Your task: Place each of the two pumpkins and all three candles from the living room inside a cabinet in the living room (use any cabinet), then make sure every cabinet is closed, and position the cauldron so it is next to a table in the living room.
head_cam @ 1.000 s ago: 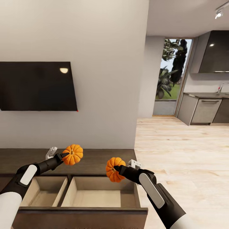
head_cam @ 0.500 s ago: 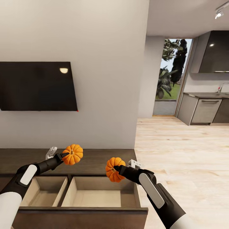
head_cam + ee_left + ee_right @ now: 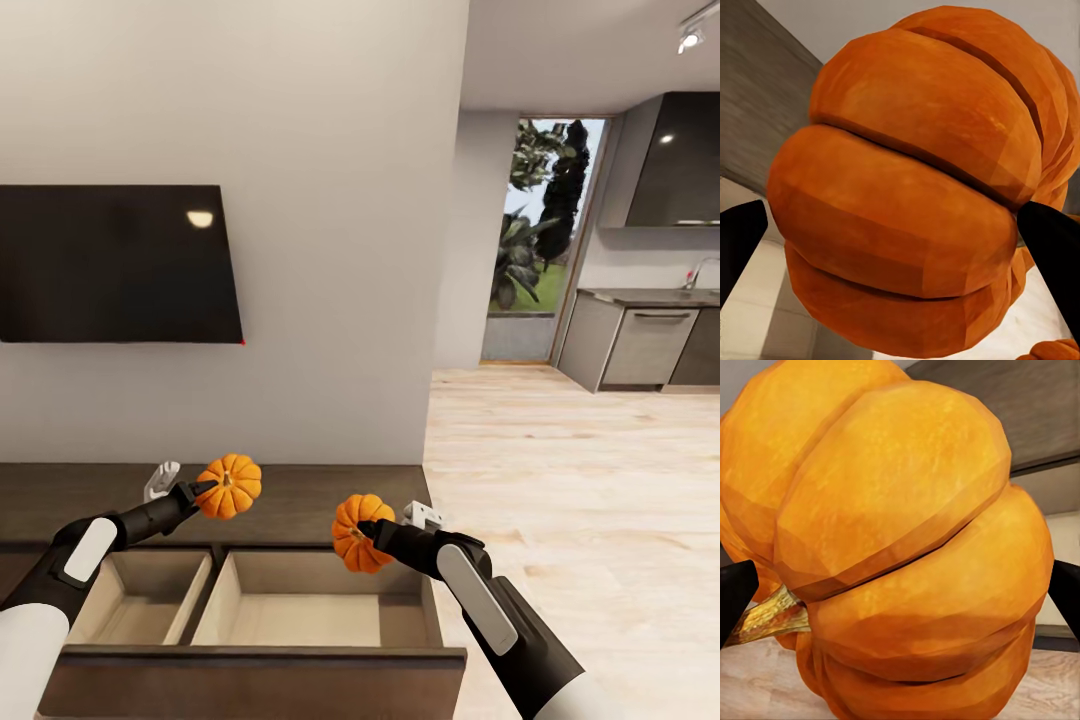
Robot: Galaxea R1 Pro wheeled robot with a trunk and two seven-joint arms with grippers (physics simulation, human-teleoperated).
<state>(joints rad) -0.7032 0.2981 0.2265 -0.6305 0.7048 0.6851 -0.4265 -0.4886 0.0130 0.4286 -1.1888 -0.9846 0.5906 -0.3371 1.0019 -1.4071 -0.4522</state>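
My left gripper (image 3: 206,491) is shut on a small ribbed orange pumpkin (image 3: 230,486), held above the back of the dark-brown cabinet (image 3: 310,492). That pumpkin (image 3: 907,195) sits between my two black fingertips (image 3: 741,240). The right gripper (image 3: 366,534) is shut on the second pumpkin (image 3: 352,532), above the back edge of the open right drawer (image 3: 300,620). This one (image 3: 907,547) shows its brown stem. A narrower drawer (image 3: 135,600) stands open beside it; both have pale, bare insides. The candles and the cauldron are out of view.
A black TV (image 3: 115,262) hangs on the white wall above the cabinet. To the right, light wood floor (image 3: 570,480) runs to a glass door (image 3: 535,240) and grey kitchen cabinets (image 3: 640,345).
The whole picture has shifted slightly upward, so the camera has tilted down a little. Both arms and their pumpkins hold the same place.
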